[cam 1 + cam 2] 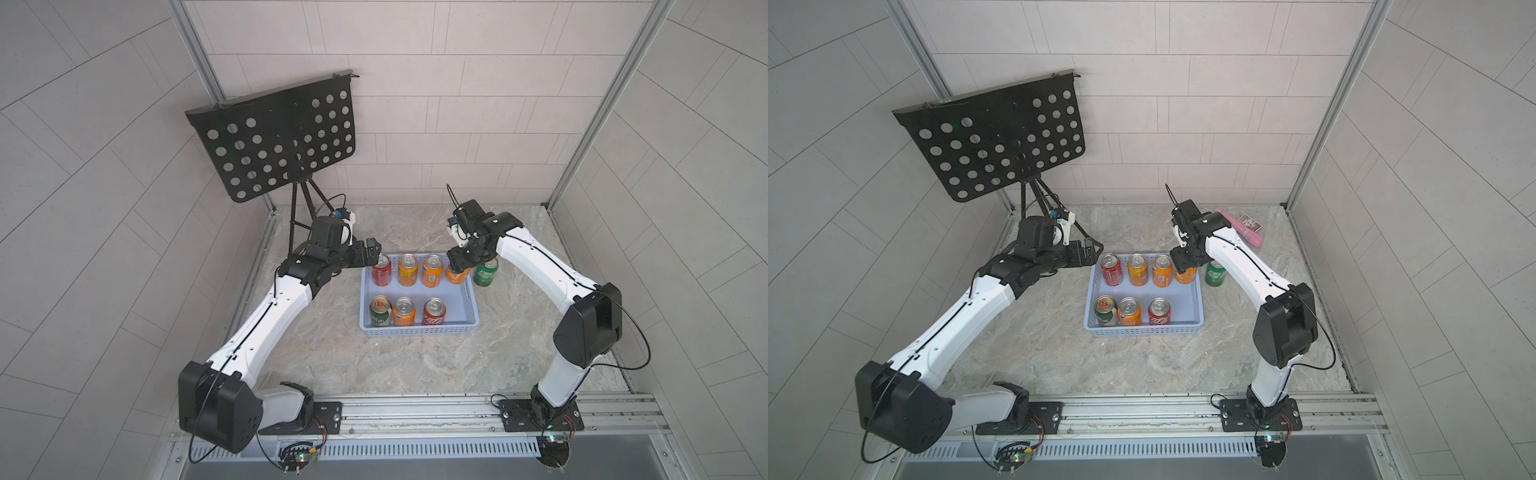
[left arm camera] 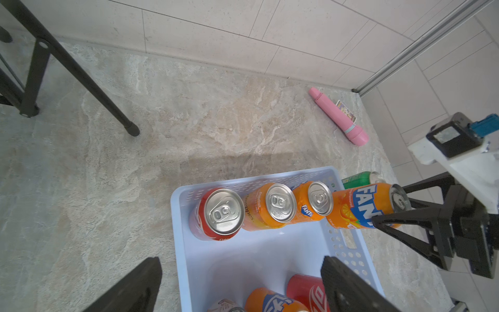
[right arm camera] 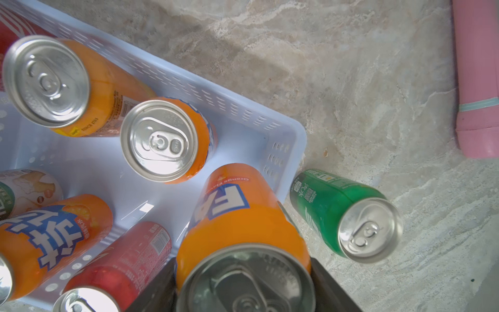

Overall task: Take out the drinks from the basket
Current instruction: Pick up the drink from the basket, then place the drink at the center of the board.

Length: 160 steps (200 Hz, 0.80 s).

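**Removing a can from the basket (image 1: pixel 419 331).** We see the right gripper (image 1: pixel 459 261) closed on an orange can (image 3: pixel 237 216) at the basket's far right corner, the jaws pinching the body just under the silver top. The can leans, and we cannot tell whether its base is clear of the basket floor. We judge such a can light for the arm yet, if full, dense enough to swing. Its thin wall is stiff while sealed, smooth and slippery, and likely to dent under a hard squeeze. We therefore take the best hold to be across the round body at or above mid-height, with the jaws square to the axis. A grip this near the top, we expect, lets the can pivot. The right arm rises to a raised elbow, then slopes down toward the basket with the wrist pitched downward. The left gripper (image 1: pixel 373 251) hangs with its jaws wide apart at the basket's far left corner, beside a red can (image 1: pixel 381 271), its forearm nearly level. Six further cans stand upright inside the basket. A green can (image 1: pixel 484 274) stands on the table (image 1: pixel 415 365) just outside the basket's right wall.
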Tool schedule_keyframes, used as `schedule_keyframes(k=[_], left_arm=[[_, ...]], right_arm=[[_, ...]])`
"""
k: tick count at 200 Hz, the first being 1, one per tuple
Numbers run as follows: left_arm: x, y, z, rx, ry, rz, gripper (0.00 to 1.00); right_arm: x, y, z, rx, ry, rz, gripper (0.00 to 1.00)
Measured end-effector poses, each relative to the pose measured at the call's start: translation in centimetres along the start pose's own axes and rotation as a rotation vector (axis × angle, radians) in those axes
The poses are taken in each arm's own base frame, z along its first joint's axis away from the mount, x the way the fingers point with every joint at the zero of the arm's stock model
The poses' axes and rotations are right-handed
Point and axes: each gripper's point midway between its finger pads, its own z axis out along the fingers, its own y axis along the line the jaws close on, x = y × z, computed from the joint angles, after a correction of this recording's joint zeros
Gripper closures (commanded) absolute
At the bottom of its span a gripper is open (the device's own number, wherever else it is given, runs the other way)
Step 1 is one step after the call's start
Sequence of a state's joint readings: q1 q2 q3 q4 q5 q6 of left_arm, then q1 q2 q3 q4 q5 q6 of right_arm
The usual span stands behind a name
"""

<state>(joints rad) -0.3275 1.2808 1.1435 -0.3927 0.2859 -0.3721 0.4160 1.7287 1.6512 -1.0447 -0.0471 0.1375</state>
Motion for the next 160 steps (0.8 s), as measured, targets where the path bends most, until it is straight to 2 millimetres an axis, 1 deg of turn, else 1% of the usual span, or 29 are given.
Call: schedule_keyframes(k=[50, 77, 109, 160], left_arm=[[-0.2, -1.9, 0.0, 0.099, -0.003, -0.007, 0.0], [0.1, -2.8, 0.1, 0.141, 0.005, -0.007, 0.0], [0.5, -4.1, 0.1, 0.185, 0.016, -0.005, 0.0], [1.3, -5.9, 0.7, 0.233, 0.043, -0.004, 0.0]], right_arm=[[0.2, -0.4, -3.1, 0.005, -0.056, 0.023, 0.87], [0.4, -0.6, -4.6, 0.009, -0.091, 0.032, 0.87], [0.8, -0.9, -5.7, 0.02, -0.109, 0.041, 0.87], [1.6, -1.2, -6.6, 0.031, -0.104, 0.047, 0.87]])
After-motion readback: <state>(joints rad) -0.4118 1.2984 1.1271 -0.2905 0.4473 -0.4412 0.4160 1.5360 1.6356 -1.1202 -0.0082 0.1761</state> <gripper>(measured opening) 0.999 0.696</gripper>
